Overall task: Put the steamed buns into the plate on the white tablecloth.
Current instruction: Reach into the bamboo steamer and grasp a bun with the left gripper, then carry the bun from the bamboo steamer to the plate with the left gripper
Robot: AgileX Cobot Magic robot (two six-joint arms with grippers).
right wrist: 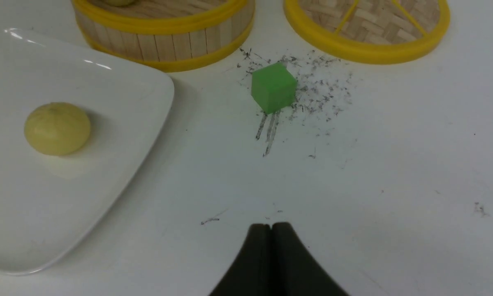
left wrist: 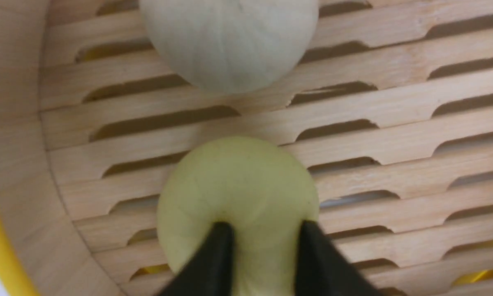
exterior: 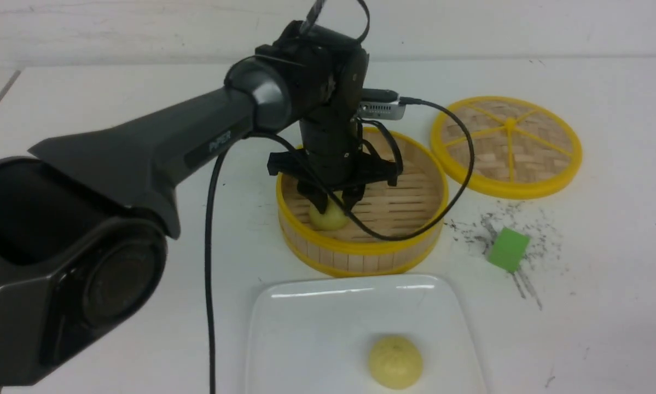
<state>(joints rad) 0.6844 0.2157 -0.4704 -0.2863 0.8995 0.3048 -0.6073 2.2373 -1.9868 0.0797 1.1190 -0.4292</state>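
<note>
Fingers of the left gripper [exterior: 334,203] were clamped on a pale yellow domed steamed bun [exterior: 328,219] inside the round yellow-rimmed bamboo steamer basket [exterior: 360,257], near its wall. A cream-white domed bun [left wrist: 230,41] sat just beside it on the slats. A second pale yellow bun [exterior: 395,362] lay on the glossy white rectangular plate [exterior: 306,328], which rested on the matte white tablecloth [exterior: 607,306] near the steamer. The right gripper [right wrist: 271,227] hung over the cloth, fingers together, well apart from a green square block [right wrist: 273,86].
</note>
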